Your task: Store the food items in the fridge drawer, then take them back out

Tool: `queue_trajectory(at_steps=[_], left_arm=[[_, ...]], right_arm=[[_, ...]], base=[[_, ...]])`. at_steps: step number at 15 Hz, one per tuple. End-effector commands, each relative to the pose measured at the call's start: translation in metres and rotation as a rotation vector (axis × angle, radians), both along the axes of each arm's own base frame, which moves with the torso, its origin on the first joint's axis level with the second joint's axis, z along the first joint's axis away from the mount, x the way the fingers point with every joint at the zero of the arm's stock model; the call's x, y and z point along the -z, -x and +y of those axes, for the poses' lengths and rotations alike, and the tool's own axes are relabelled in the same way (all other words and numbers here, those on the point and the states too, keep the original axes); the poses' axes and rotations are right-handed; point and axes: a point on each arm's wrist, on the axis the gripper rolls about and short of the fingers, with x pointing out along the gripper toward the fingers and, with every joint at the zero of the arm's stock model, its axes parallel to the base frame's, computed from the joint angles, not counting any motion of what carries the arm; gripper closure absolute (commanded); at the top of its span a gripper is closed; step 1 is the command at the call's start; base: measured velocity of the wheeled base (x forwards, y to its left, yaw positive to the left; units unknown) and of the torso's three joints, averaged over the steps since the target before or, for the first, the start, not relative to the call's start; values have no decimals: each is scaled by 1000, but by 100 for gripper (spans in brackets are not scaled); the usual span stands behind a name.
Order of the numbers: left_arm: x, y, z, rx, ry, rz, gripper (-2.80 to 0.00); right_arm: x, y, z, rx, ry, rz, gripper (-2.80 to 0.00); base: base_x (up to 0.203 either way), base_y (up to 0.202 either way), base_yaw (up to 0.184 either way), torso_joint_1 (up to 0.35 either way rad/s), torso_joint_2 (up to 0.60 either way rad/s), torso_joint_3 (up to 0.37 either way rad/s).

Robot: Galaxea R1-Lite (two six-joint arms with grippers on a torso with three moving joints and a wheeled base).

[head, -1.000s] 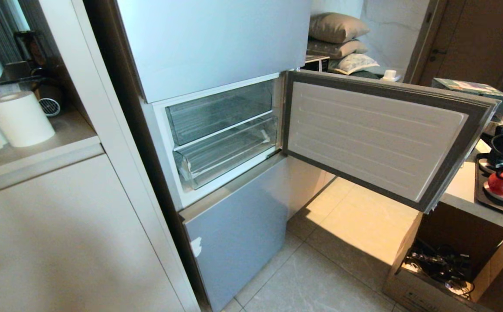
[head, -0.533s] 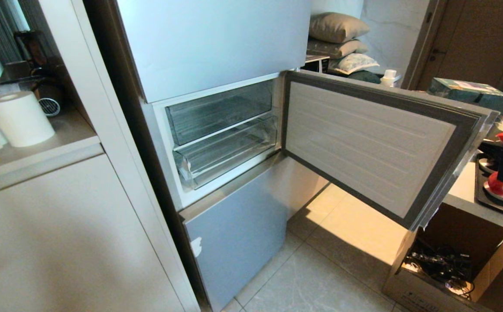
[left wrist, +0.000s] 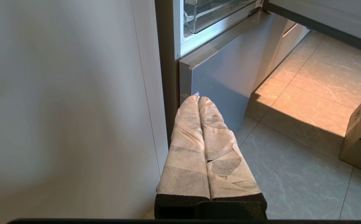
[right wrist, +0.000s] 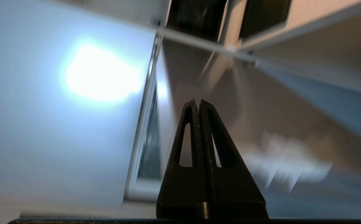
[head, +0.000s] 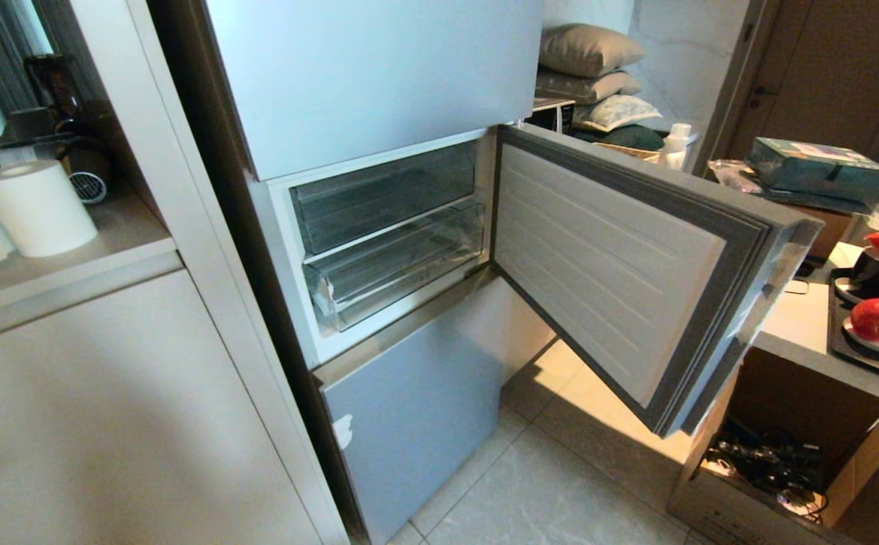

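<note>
A white paper roll (head: 36,206) sits on a shelf, far from both pincers. Pillows (head: 589,72) are piled up at the back. A green box (head: 818,168) lies on the counter. A cardboard box (head: 791,462) full of wires stands on the tiled floor (head: 553,492).
</note>
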Motion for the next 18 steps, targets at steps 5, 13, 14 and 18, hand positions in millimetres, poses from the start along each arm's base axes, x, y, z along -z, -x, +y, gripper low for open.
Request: queue_trajectory(at_steps=[5,13,14,18], left_arm=[[0,0,0,0,-1,-1,0],[0,0,0,0,-1,-1,0],[0,0,0,0,0,-1,0],[0,0,0,0,-1,0,0]], right_arm=[[35,-75,-13,31,-235,121,0],[67,-128,152,-30,256,138,0],[67,-132,173,-55,275,128,0],[78,-151,256,-113,393,75,0]], base=[[0,0,0,0,0,0],[0,0,0,0,0,0],[0,0,0,0,0,0],[0,0,0,0,0,0]])
